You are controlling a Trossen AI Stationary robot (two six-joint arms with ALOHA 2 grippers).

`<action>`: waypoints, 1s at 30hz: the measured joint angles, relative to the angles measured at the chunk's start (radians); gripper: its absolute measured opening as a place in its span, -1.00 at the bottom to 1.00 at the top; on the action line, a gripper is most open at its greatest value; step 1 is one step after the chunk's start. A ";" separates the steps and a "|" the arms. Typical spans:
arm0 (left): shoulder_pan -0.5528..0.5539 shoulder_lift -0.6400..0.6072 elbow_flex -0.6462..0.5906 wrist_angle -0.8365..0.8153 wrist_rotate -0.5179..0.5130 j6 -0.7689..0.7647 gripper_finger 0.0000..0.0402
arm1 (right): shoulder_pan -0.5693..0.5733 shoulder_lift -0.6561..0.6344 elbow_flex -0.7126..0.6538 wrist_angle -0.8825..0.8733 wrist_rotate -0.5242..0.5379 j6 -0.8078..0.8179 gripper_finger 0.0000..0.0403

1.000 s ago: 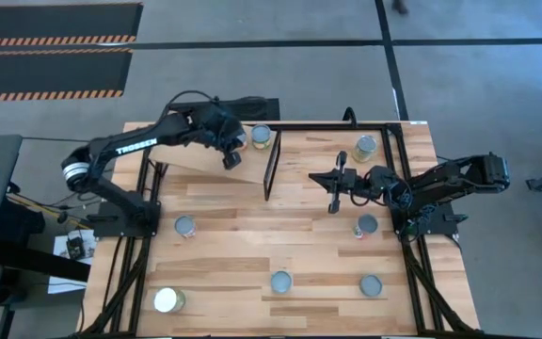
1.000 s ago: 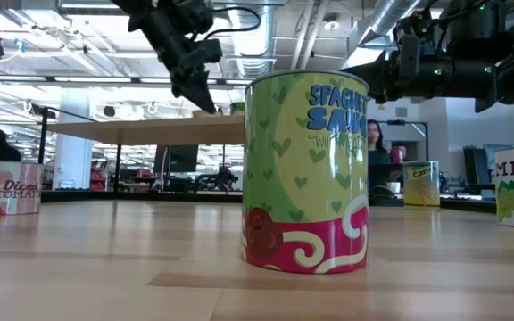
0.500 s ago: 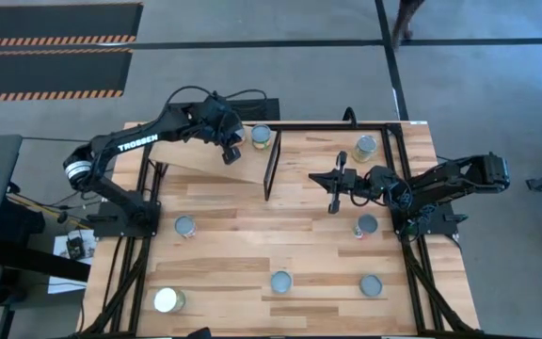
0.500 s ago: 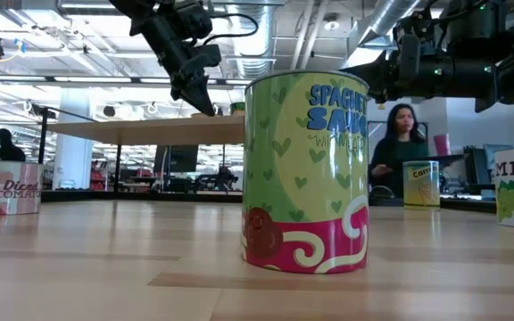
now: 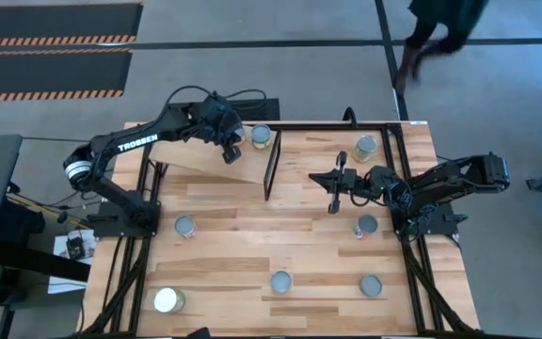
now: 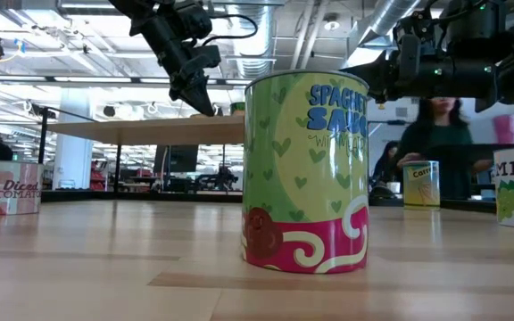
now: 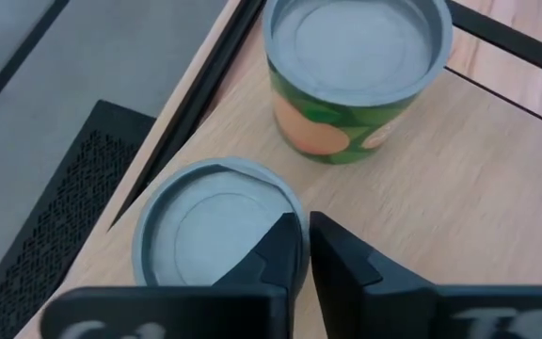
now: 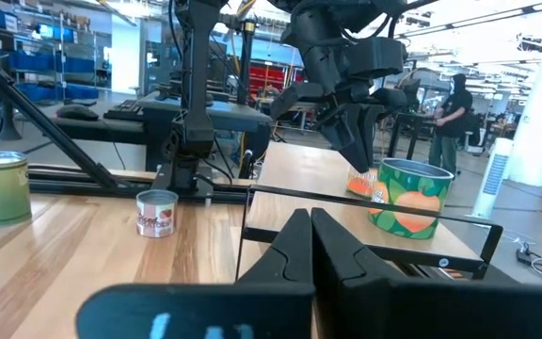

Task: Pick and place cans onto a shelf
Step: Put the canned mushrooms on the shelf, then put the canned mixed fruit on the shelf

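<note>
Plank tabletop [image 5: 252,235] carried the whole set-up, with bare concrete floor around it, and we noted a person [image 5: 440,28] walking past beyond the far edge. At the far left of the table stood the shelf [image 5: 191,162], a slanted light board on a thin black frame. We found two cans on it, side by side near its far end: a green can with orange fruit on the label [image 7: 356,75] and, just beside it, a second can with a grey top [image 7: 196,226]. The left gripper [image 7: 304,250] hung directly over the rim of that second can; whether it was released or clenched we could not tell, and nothing was seen held in it. The right gripper [image 5: 335,202] hovered over the middle right of the table, clenched on nothing, well apart from the shelf. Six cans stood upright on the table itself (none touching another): one near the far right corner [image 5: 365,147], one beside the right arm's base [image 5: 366,225], one beside the left arm's base [image 5: 185,226], two along the near edge [image 5: 281,282] [image 5: 371,285], and a cream-topped one at the near left corner [image 5: 167,299]. The low view was filled by a can labelled spaghetti sauce [image 6: 306,169].
</note>
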 joint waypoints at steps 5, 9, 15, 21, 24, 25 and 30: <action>0.000 0.000 0.000 0.000 0.000 -0.001 -0.75 | 0.000 0.000 0.000 0.000 0.000 0.000 -0.97; 0.000 -0.006 0.000 0.004 -0.001 0.013 -0.64 | 0.000 0.000 0.000 0.000 0.000 0.000 -0.97; -0.011 -0.137 -0.002 0.012 -0.032 0.046 -0.58 | 0.000 0.000 0.000 0.000 0.001 -0.004 -0.97; -0.120 -0.362 -0.182 0.173 -0.010 0.012 -0.74 | 0.000 0.000 0.000 0.000 0.010 -0.019 -0.97; -0.202 -0.465 -0.338 0.324 -0.001 -0.003 -0.85 | 0.000 0.000 0.000 -0.004 0.010 -0.019 -0.97; -0.230 -0.495 -0.393 0.386 0.002 -0.012 -0.88 | 0.000 0.000 0.000 -0.007 0.010 -0.019 -0.97; -0.361 -0.591 -0.646 0.696 0.009 -0.048 -0.99 | 0.000 0.000 0.000 -0.021 0.010 -0.018 -0.97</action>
